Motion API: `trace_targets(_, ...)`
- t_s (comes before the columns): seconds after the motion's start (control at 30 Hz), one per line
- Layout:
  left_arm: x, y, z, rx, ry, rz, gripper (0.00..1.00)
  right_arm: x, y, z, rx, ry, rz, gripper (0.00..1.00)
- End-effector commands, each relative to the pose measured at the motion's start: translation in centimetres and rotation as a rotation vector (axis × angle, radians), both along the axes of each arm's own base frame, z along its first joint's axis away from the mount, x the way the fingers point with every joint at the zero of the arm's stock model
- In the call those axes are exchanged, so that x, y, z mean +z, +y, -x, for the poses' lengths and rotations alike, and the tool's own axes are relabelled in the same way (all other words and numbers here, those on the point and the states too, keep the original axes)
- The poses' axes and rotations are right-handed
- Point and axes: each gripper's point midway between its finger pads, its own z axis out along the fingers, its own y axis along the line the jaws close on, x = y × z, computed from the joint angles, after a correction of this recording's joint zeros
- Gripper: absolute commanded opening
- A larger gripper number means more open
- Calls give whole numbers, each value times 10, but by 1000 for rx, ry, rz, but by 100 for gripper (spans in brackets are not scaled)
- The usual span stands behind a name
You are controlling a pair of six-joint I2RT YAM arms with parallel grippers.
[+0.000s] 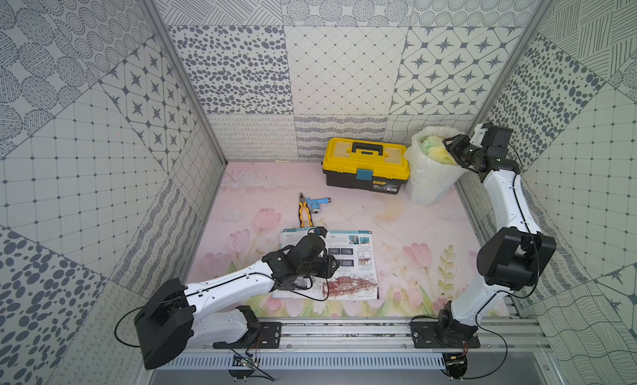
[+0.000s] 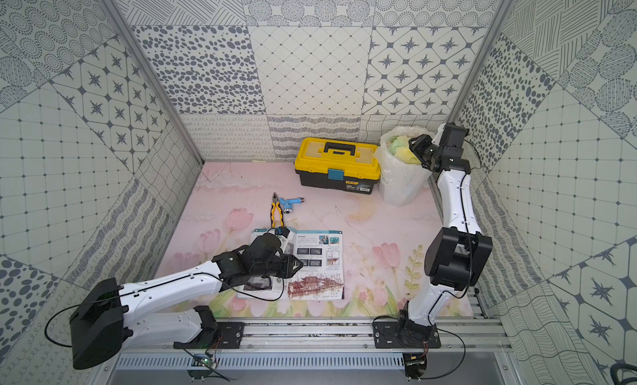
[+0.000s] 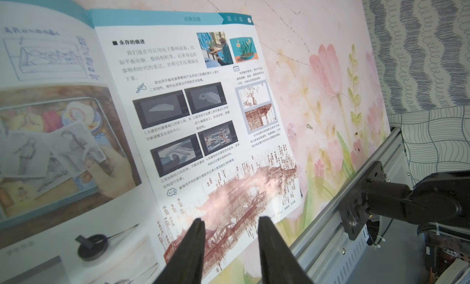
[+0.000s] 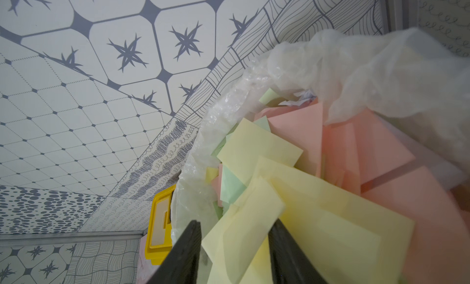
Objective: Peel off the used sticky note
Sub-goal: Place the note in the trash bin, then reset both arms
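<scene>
A pale yellow sticky note (image 4: 241, 211), blurred, hangs loose between the spread fingers of my right gripper (image 4: 236, 221). That gripper (image 1: 448, 143) is open over the bag-lined bin (image 1: 427, 183), which holds several yellow, pink and green notes (image 4: 330, 219). An open book (image 1: 358, 259) lies flat on the mat near the front. My left gripper (image 3: 232, 218) is open just above the lower edge of the book's right page (image 3: 178, 92), with nothing between its fingers. In both top views the left gripper (image 2: 296, 262) hovers over the book's middle.
A yellow and black toolbox (image 1: 365, 162) stands at the back, next to the bin (image 2: 400, 183). Yellow-handled pliers (image 1: 305, 214) and a blue tool (image 1: 317, 204) lie behind the book. A metal rail (image 1: 344, 331) runs along the front edge.
</scene>
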Motion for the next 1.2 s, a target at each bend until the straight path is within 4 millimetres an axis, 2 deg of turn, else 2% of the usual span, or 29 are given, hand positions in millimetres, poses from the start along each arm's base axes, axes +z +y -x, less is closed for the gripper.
trace_targets(0.0,5,0,-5,-12,-27,-16,39,37,-10,16,-36,-64,73,53)
trace_targets(0.2,9,3,-7,-6,-46,-24,39,57,-18,37,-59,-97,142,60)
trace_targets(0.37,17,9,-10,12,-84,-37,41,69,-14,57,-57,-129,174,67)
trace_targets(0.43,22,14,-13,21,-113,-52,44,70,-8,66,-41,-153,176,71)
trace_targets(0.47,25,18,-15,30,-132,-72,46,68,-5,70,-33,-165,177,78)
trace_targets(0.5,28,24,-17,46,-148,-97,47,67,-4,74,-32,-178,179,95)
trace_targets(0.57,36,36,-23,80,-198,-139,50,62,-2,83,-36,-197,193,97)
trace_targets(0.67,49,54,-32,140,-282,-188,61,57,1,97,-44,-251,213,97)
trace_targets(0.73,59,71,-40,205,-347,-229,74,46,2,110,-68,-301,223,97)
trace_targets(0.8,66,87,-47,274,-403,-270,88,44,5,121,-89,-374,253,97)
trace_targets(0.83,69,95,-49,309,-429,-288,98,31,8,125,-94,-380,265,97)
trace_targets(0.9,78,113,-56,393,-506,-328,100,16,20,130,-79,-418,319,97)
trace_targets(1.03,92,145,-62,535,-648,-375,99,-31,43,136,-32,-406,461,97)
trace_targets(1.17,97,170,-65,620,-757,-395,100,-73,59,143,-13,-394,546,97)
